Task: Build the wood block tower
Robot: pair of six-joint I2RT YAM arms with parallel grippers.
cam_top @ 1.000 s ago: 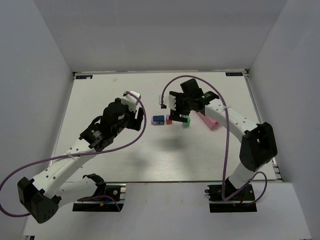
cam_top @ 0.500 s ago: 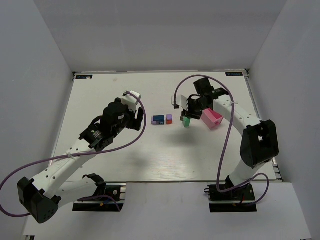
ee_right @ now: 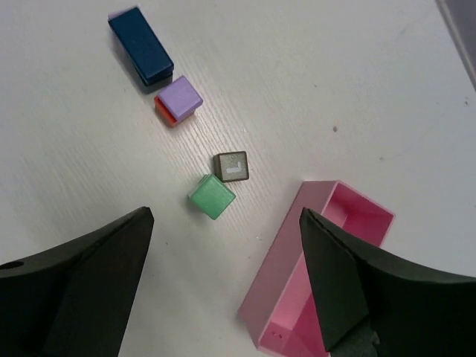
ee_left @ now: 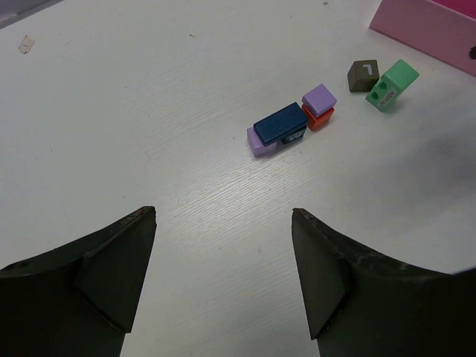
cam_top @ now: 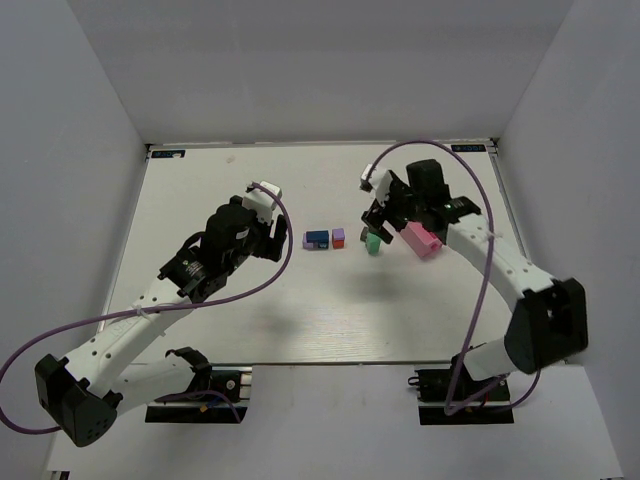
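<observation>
A blue brick (ee_left: pixel 280 124) lies on a lilac block (ee_left: pixel 256 141). Beside it a lilac cube (ee_left: pixel 320 99) sits on a red-orange block (ee_left: pixel 318 119). A green block (ee_left: pixel 392 85) and a small dark cube (ee_left: pixel 364 76) lie to their right. The right wrist view shows the blue brick (ee_right: pixel 141 44), lilac cube (ee_right: pixel 181 97), dark cube (ee_right: pixel 231 166) and green block (ee_right: pixel 212 196). My right gripper (ee_right: pixel 227 216) is open and empty above the table between the green block (cam_top: pixel 373 243) and the tray. My left gripper (ee_left: pixel 223 216) is open and empty, left of the blocks.
A pink rectangular tray (cam_top: pixel 420 240) lies just right of the green block; it also shows in the right wrist view (ee_right: pixel 297 282), under my right finger. The white table has walls at the back and sides.
My right arm has swung right and back, away from above the blocks toward the pink tray. The blocks and the left arm have not moved.
</observation>
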